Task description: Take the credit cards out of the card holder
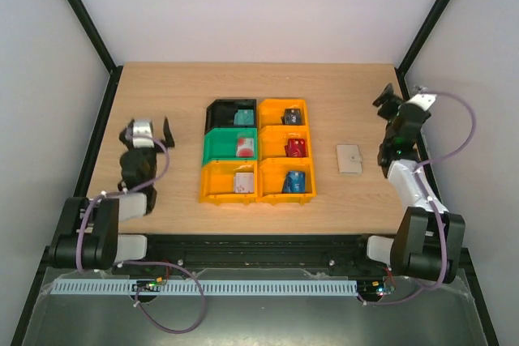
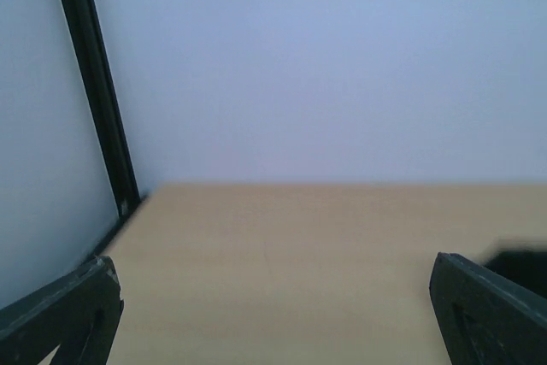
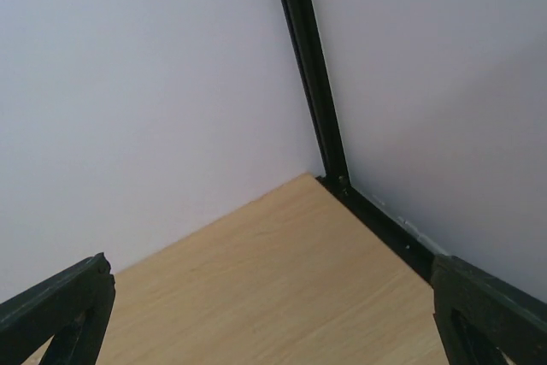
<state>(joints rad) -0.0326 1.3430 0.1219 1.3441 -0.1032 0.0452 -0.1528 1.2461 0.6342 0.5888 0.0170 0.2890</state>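
The card holder (image 1: 350,159), a small pale sleeve, lies flat on the table right of the bins. Several small items sit one to a bin: teal (image 1: 243,117), white-pink (image 1: 243,181), black (image 1: 292,116), red (image 1: 296,147), blue (image 1: 294,181), and a reddish one (image 1: 246,147). My left gripper (image 1: 147,126) (image 2: 273,314) hovers open at the table's left side, far from the holder, nothing between its fingers (image 2: 68,314). My right gripper (image 1: 404,93) (image 3: 273,314) is open near the far right corner, beyond the holder, fingers (image 3: 487,314) spread over bare wood.
Six bins stand together mid-table: black (image 1: 220,111), green (image 1: 220,147), orange (image 1: 217,184) in the left column, and three orange ones (image 1: 285,164) in the right column. White walls and black frame posts (image 3: 312,83) enclose the table (image 1: 162,87). A dark blurred shape (image 2: 523,264) shows at the left wrist view's right edge.
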